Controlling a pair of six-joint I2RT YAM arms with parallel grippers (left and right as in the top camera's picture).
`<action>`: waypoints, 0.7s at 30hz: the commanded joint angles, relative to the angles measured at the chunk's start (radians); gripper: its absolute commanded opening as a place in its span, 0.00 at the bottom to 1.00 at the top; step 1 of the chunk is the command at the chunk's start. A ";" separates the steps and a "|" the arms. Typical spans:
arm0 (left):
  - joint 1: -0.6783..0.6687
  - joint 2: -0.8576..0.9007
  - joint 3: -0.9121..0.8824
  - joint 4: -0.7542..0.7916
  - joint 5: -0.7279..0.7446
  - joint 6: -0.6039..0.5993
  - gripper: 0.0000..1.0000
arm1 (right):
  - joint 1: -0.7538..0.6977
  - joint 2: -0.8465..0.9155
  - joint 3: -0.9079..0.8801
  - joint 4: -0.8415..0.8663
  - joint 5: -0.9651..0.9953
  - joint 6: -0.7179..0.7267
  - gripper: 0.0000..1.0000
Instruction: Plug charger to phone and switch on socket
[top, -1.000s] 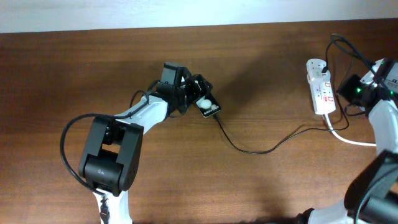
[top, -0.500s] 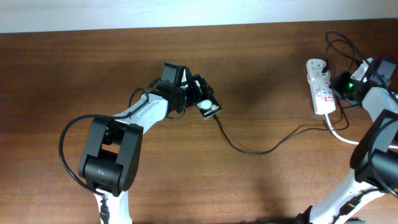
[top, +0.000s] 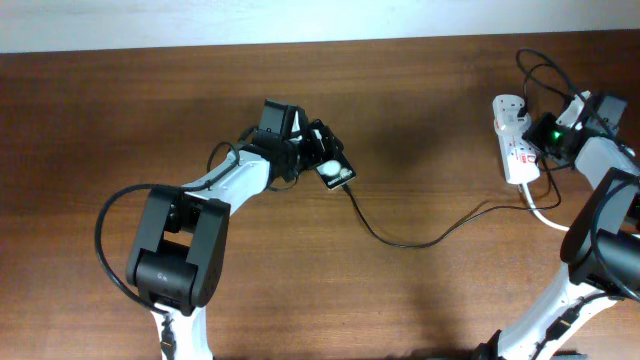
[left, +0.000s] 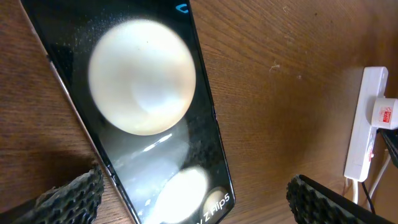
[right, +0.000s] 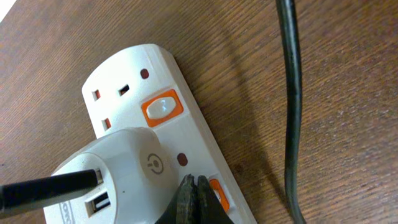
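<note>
A white socket lies on a brown wooden table, with a white plug adapter seated in it and two orange rocker switches on its face. The right gripper has its jaws pressed together, and its tip rests on the socket body right beside the lower switch. The upper switch is untouched. A black cable runs along the table just beside the socket. The phone lies flat, well apart from the socket, far along the table from it. The left gripper hovers over the phone with jaws spread wide, one finger at the phone's edge. The thin black charger curves across the table from the phone's end towards the socket.
</note>
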 joint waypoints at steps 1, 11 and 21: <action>0.008 0.041 -0.029 -0.032 -0.051 0.016 0.99 | 0.056 0.034 -0.010 -0.062 -0.057 0.006 0.04; 0.008 0.035 -0.029 -0.061 -0.036 0.016 0.99 | 0.067 0.031 -0.006 -0.170 -0.050 0.007 0.04; 0.008 -0.378 0.010 -0.258 -0.164 0.241 0.99 | 0.028 -0.434 0.199 -0.659 0.152 -0.050 0.04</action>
